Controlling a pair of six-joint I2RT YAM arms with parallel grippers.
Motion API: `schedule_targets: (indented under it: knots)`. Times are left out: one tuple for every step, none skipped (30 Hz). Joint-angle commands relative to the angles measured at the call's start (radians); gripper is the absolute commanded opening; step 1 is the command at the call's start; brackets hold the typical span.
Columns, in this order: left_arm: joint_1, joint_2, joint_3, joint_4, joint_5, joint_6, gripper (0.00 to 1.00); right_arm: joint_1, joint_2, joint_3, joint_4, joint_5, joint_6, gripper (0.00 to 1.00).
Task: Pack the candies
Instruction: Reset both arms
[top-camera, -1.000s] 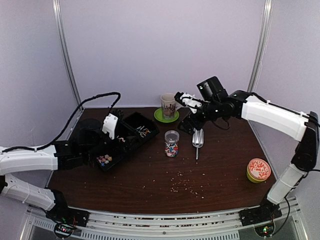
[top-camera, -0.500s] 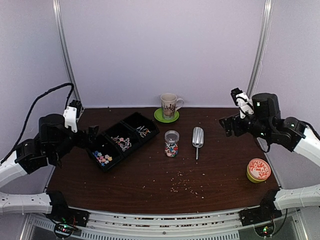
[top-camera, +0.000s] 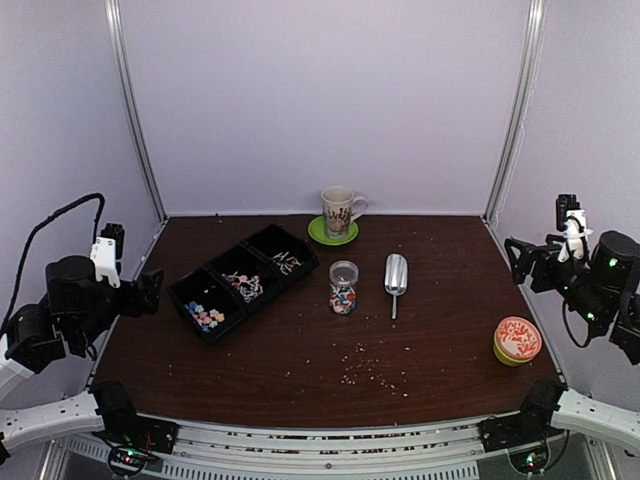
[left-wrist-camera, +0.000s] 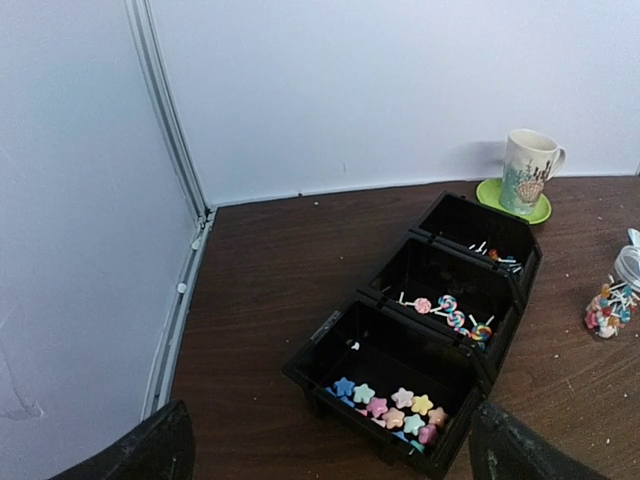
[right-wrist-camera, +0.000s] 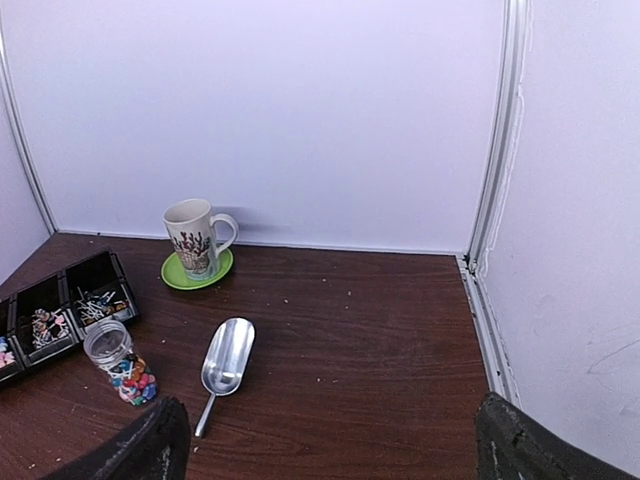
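Observation:
A black three-compartment tray (top-camera: 176, 294) sits left of centre on the table. Pastel star candies (left-wrist-camera: 395, 401) lie in its near compartment, lollipop sticks (left-wrist-camera: 452, 315) in the middle one, thin wrapped bits (left-wrist-camera: 495, 258) in the far one. A small clear jar (top-camera: 343, 287) holds multicoloured candies and also shows in the right wrist view (right-wrist-camera: 118, 359). A metal scoop (top-camera: 396, 277) lies on the table right of the jar. My left gripper (top-camera: 140, 292) is open and empty, pulled back at the left edge. My right gripper (top-camera: 522, 262) is open and empty, raised at the far right.
A patterned mug (top-camera: 337, 211) stands on a green saucer (top-camera: 318, 236) at the back. A round orange-patterned tin (top-camera: 517, 340) with a green base sits at the right front. Pale crumbs (top-camera: 365, 370) are scattered in the front middle. Walls close in on both sides.
Both arms have drawn back from the middle to the table's sides. The left gripper left the tray; the right gripper left the scoop area. Jar, scoop and tray have not moved.

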Motion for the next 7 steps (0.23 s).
schedule_targets:
  knots:
    - [0.006, -0.033, -0.013, -0.044, -0.022, 0.002, 0.98, -0.005, -0.023, -0.031, -0.042, 0.075, -0.018, 0.99]
    - [0.006, -0.036, -0.013, -0.041, -0.020, 0.020, 0.98, -0.004, -0.030, -0.034, -0.043, 0.078, -0.025, 1.00]
    - [0.005, -0.037, -0.013, -0.036, -0.020, 0.038, 0.98, -0.005, -0.037, -0.038, -0.040, 0.082, -0.034, 0.99]
    - [0.006, -0.037, -0.011, -0.033, -0.028, 0.052, 0.98, -0.005, -0.046, -0.041, -0.036, 0.087, -0.040, 0.99]
    - [0.006, -0.037, -0.010, -0.030, -0.037, 0.063, 0.98, -0.004, -0.056, -0.046, -0.032, 0.090, -0.048, 0.99]
    - [0.006, -0.037, -0.010, -0.028, -0.047, 0.076, 0.98, -0.005, -0.066, -0.052, -0.025, 0.090, -0.056, 0.99]
    - [0.006, -0.037, -0.010, -0.022, -0.056, 0.089, 0.98, -0.004, -0.076, -0.059, -0.017, 0.090, -0.062, 0.99]
